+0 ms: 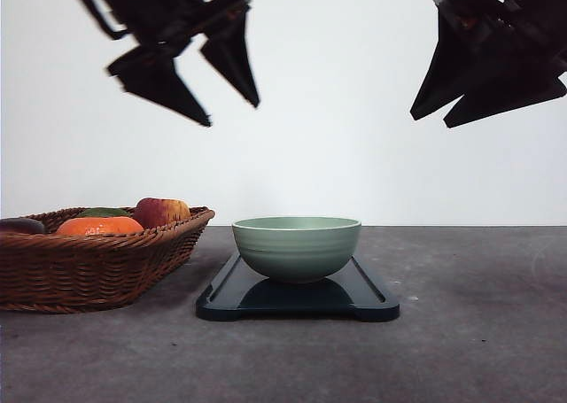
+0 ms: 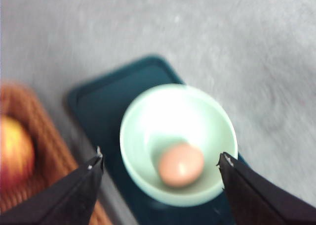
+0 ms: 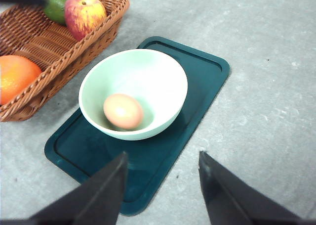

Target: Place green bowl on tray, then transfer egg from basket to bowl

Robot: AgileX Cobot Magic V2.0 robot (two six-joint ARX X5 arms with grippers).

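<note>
Egg [image 3: 123, 111] is sitting inside the green bowl [image 1: 297, 246], bowl resting on the tray [image 1: 372, 294] just beside the basket [image 1: 97, 266]. Left gripper [image 1: 232, 112] is hanging high over the basket's edge, jaws spread, carrying nothing; right gripper [image 1: 428, 118] is hovering up on the other side, jaws parted, empty too. Egg looks light, smooth, fragile: needs a gentle pinch across its middle. Both steps look done.

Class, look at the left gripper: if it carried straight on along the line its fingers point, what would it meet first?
Most likely the green bowl on the tray, perhaps the egg inside. The open left gripper frames both in its wrist view, though depth is uncertain.
</note>
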